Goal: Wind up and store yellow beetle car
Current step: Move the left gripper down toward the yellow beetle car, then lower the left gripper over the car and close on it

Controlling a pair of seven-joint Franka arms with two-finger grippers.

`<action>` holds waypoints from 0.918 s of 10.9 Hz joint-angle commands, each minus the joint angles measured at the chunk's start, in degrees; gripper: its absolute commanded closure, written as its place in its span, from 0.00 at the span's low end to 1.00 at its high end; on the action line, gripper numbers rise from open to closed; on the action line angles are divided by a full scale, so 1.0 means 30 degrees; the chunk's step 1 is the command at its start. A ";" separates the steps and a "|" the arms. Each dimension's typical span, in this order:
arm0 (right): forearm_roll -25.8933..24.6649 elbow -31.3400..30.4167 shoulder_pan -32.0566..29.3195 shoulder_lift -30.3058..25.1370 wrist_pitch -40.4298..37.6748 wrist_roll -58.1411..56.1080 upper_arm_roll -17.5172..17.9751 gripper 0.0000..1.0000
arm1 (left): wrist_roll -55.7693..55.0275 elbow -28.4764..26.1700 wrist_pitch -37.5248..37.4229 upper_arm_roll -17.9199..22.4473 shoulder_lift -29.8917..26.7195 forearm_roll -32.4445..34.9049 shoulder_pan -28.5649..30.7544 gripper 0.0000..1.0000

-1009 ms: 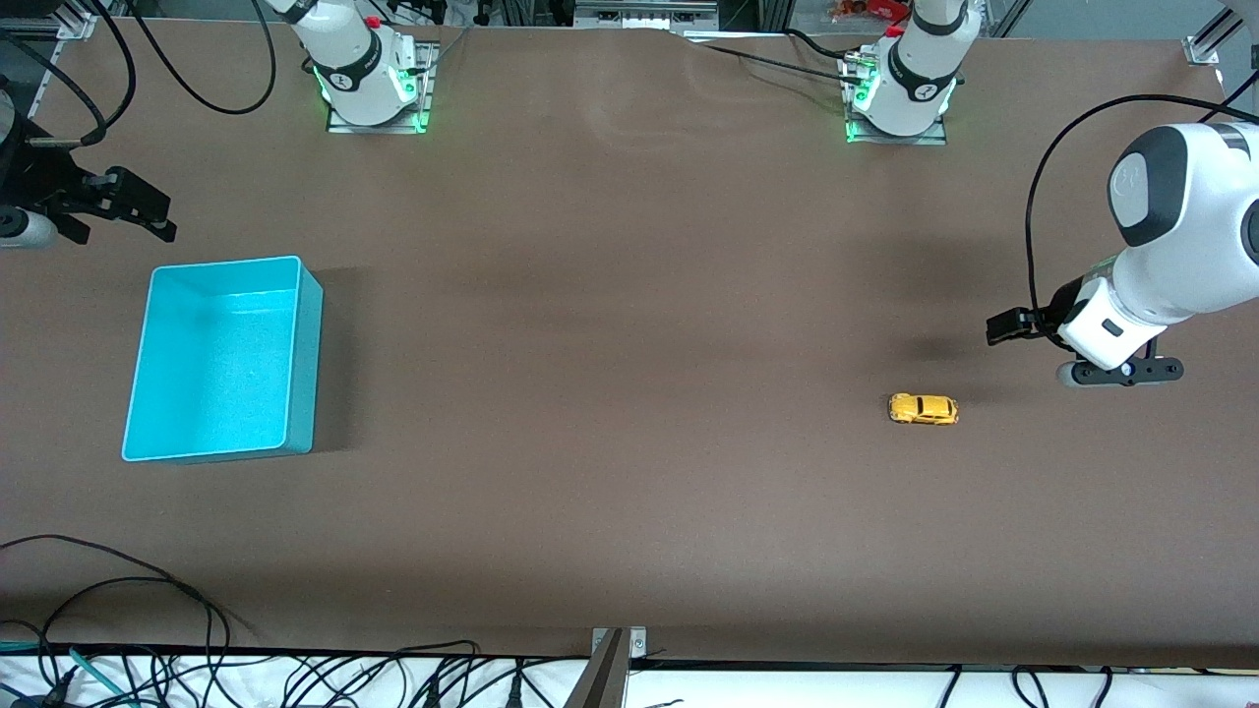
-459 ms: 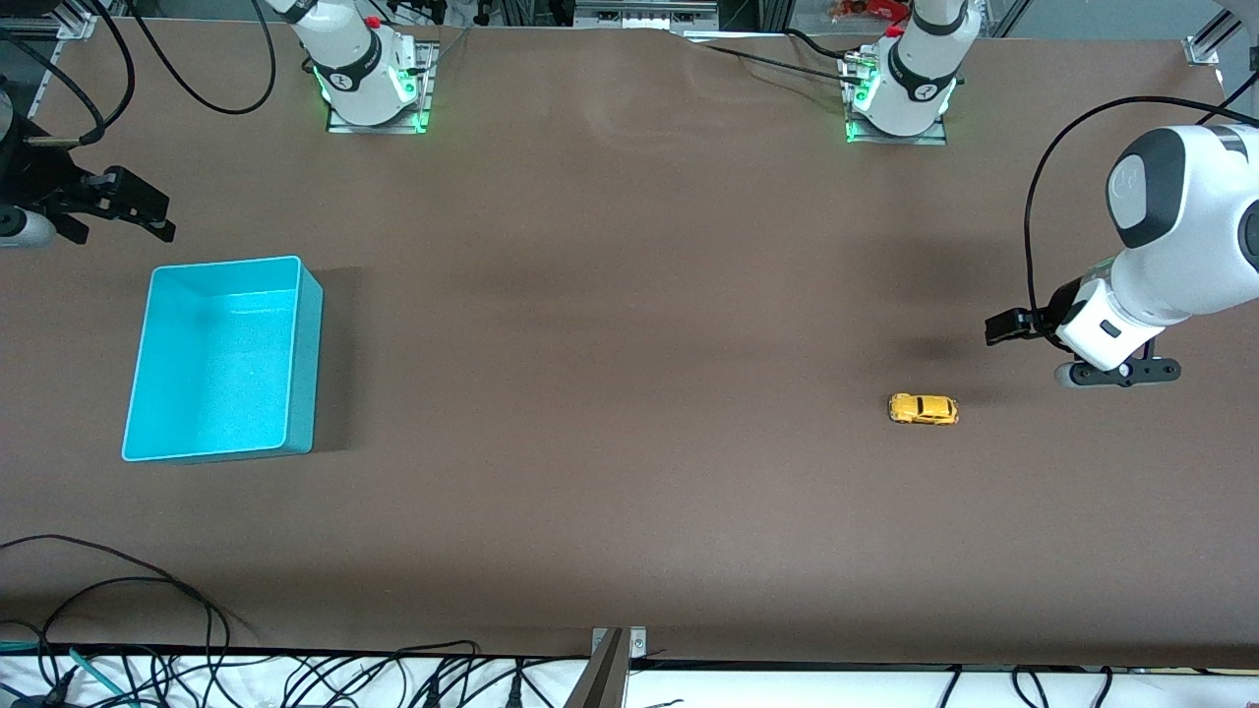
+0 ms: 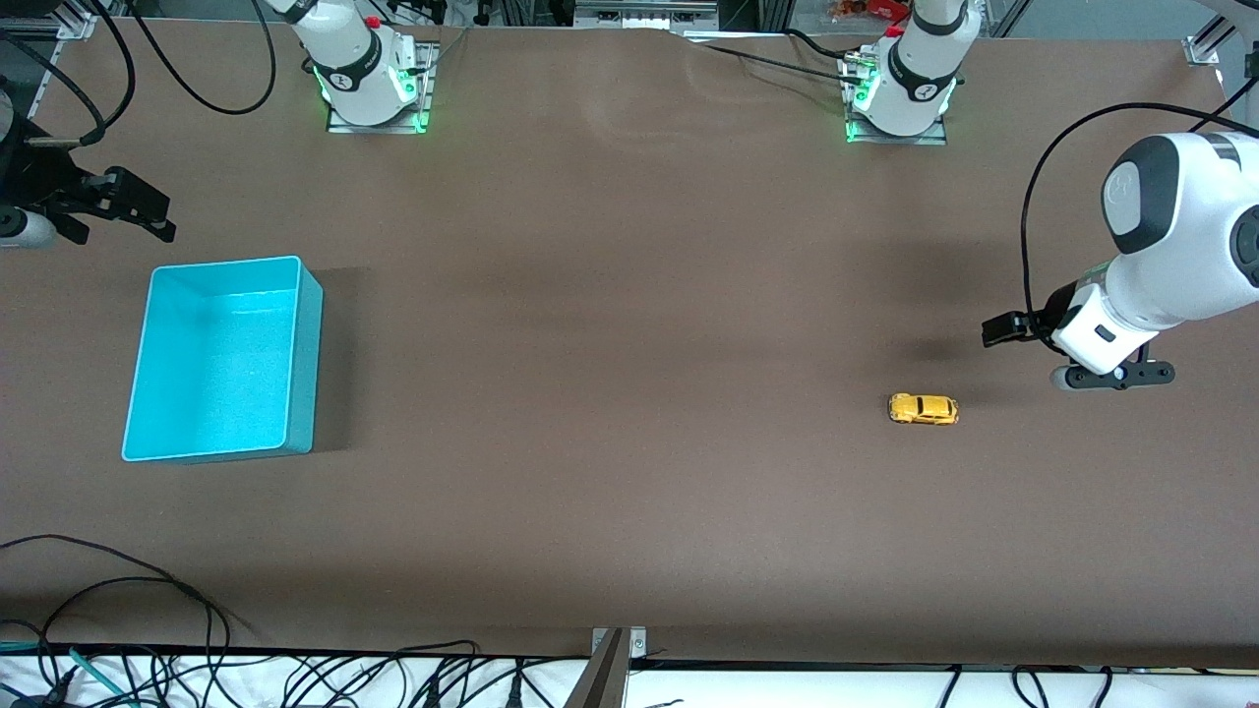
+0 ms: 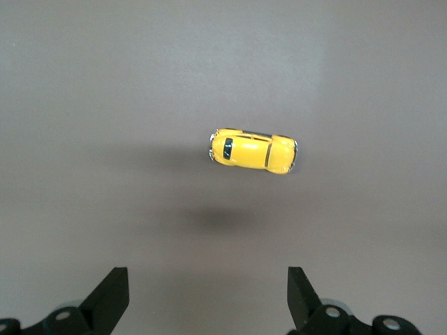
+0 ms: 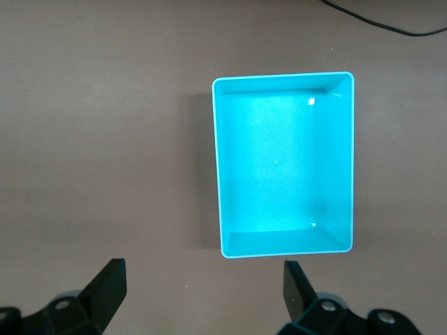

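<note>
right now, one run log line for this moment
car: yellow beetle car on table, untouched | left gripper: open, above table beside car | right gripper: open, waiting by turquoise bin

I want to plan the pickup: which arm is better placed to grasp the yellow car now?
Probably the left: the left gripper hangs open beside the yellow beetle car, while the right gripper waits by the turquoise bin.

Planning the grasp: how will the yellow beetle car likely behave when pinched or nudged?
The yellow beetle car stands on its wheels on the bare table, so it would probably roll if nudged lengthwise. Its rounded, glossy body may slip between fingers. It looks tiny and rigid, so likely light.
</note>
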 commanded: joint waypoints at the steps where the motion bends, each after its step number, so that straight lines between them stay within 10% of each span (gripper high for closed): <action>1: -0.0081 0.0617 -0.0033 0.0264 -0.0430 0.0190 0.0044 0.00 | -0.5527 0.0059 0.1816 0.0027 0.1347 -0.0524 -0.0006 0.00; 6: -0.0081 0.0617 -0.0033 0.0235 -0.0430 0.0190 0.0015 0.00 | -1.9766 -0.0086 0.6850 -0.0002 0.3867 -0.1255 -0.0007 0.00; 10: -0.0110 0.0646 -0.0033 0.0235 -0.0401 0.0190 0.0015 0.00 | -2.3767 -0.0058 0.8005 -0.0089 0.5304 -0.1257 -0.0415 0.00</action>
